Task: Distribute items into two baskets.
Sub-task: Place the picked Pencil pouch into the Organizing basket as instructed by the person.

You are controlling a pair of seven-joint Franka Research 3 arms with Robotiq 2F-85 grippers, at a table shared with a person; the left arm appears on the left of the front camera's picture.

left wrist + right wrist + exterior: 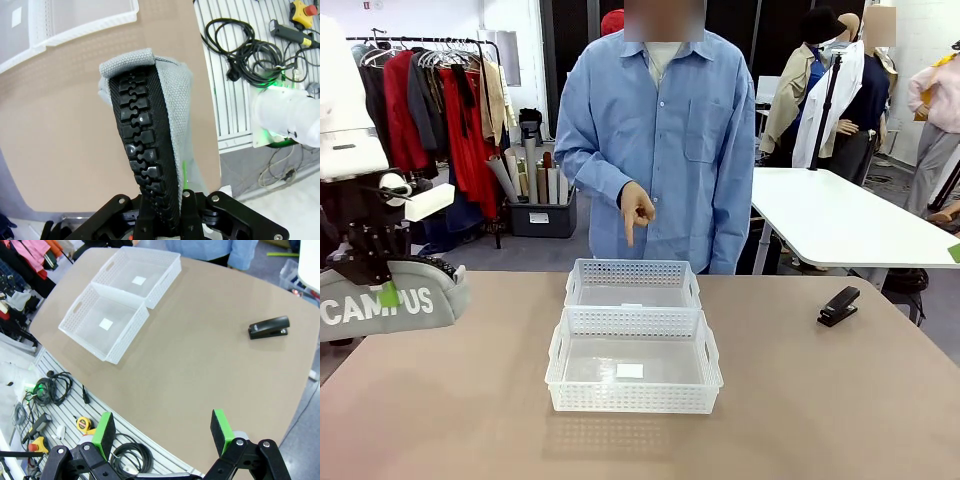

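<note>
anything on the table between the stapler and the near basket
Bare tabletop only, between the stapler and the near basket; the front view shows it.

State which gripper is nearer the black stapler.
Right. The right gripper hangs open over the table's near edge, facing the stapler; the left gripper, shut on the pouch, is left of the baskets.

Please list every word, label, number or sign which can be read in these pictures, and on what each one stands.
"CAMPUS": white letters on the grey pouch.
White stickers in the near basket and the far basket: too small to read, perhaps blank.
Label on the grey bin at the back: too small to read.
Black stapler: no readable print.
</note>
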